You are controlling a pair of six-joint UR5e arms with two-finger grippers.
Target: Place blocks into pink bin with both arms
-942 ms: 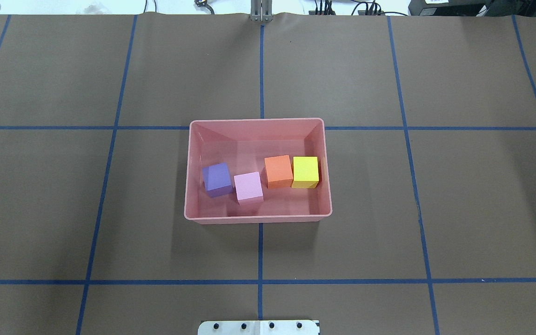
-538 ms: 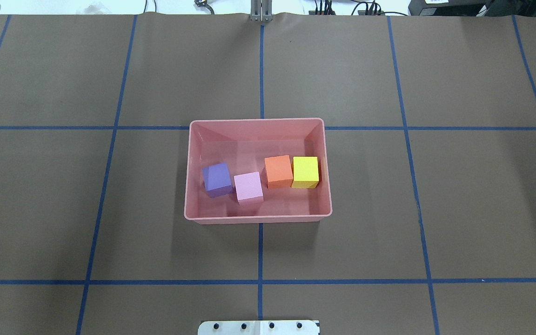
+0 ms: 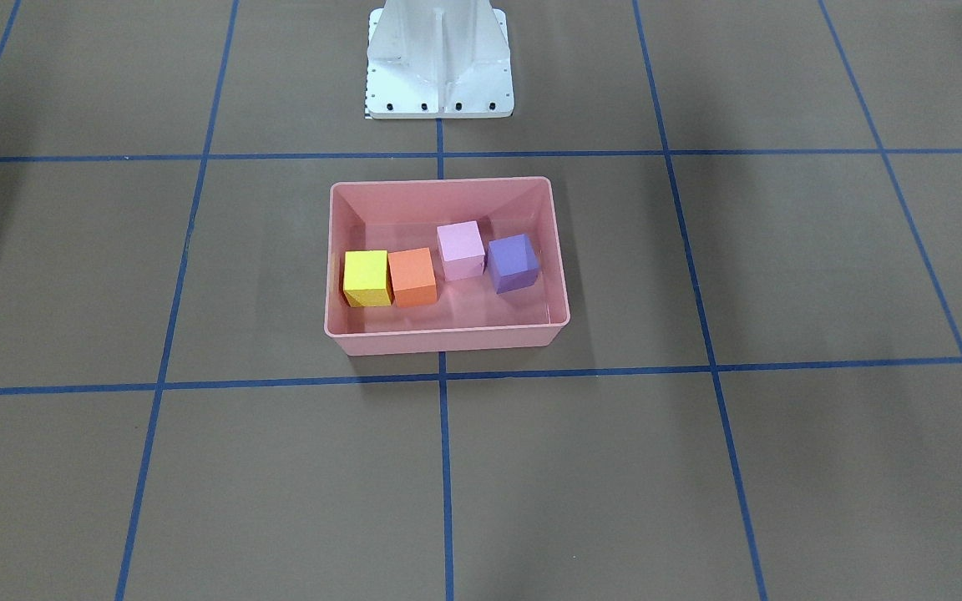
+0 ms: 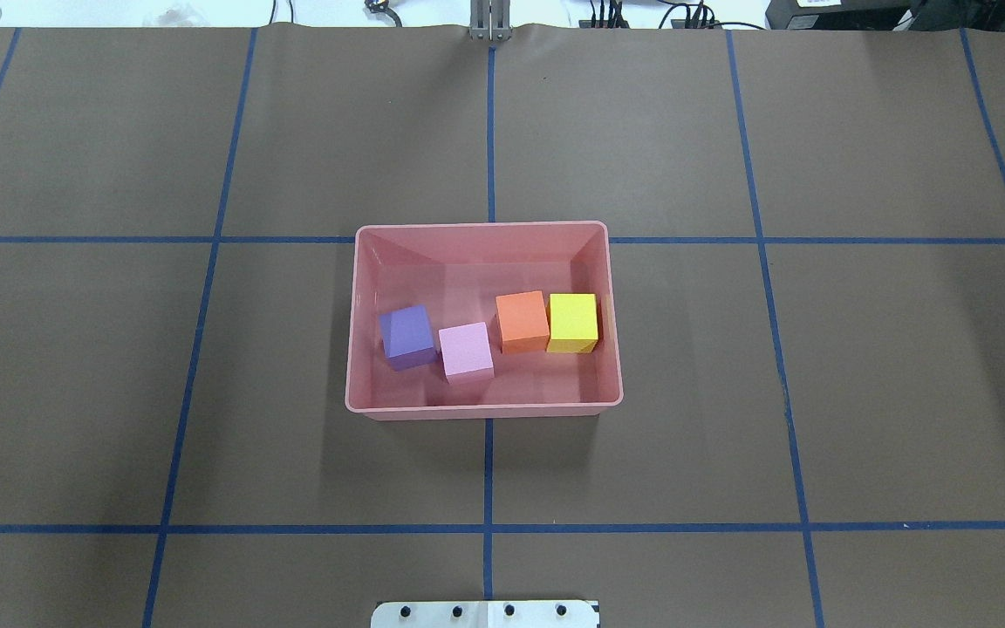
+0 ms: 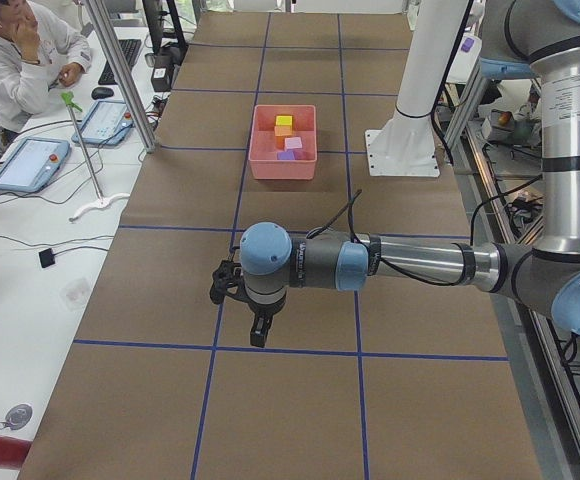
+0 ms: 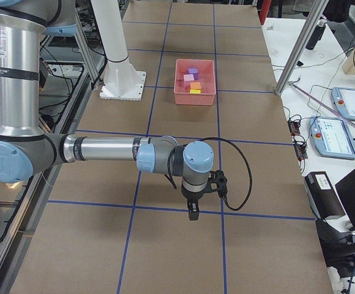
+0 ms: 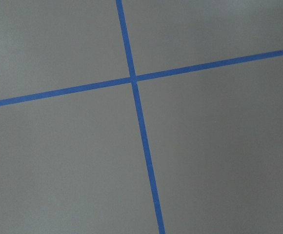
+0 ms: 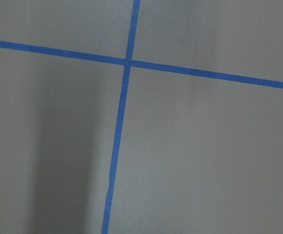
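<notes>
the four blocks (image 4: 523,321) lie in the bin (image 4: 483,406), well apart from the left end effector (image 5: 258,330) and right end effector (image 6: 193,211) alike; their opening cannot be told, and nothing is seen held.

The bin (image 4: 483,403) is salmon pink. It contains one purple block (image 4: 407,332), one pale pink-lilac block (image 4: 466,349), one orange block (image 4: 523,320) and one yellow block (image 4: 572,319). The table (image 4: 75,366) is brown with a blue tape grid (image 4: 488,471).

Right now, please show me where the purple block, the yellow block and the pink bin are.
purple block (image 4: 407,330): overhead exterior view, top face.
yellow block (image 4: 573,317): overhead exterior view, top face.
pink bin (image 4: 485,406): overhead exterior view, near rim.
</notes>
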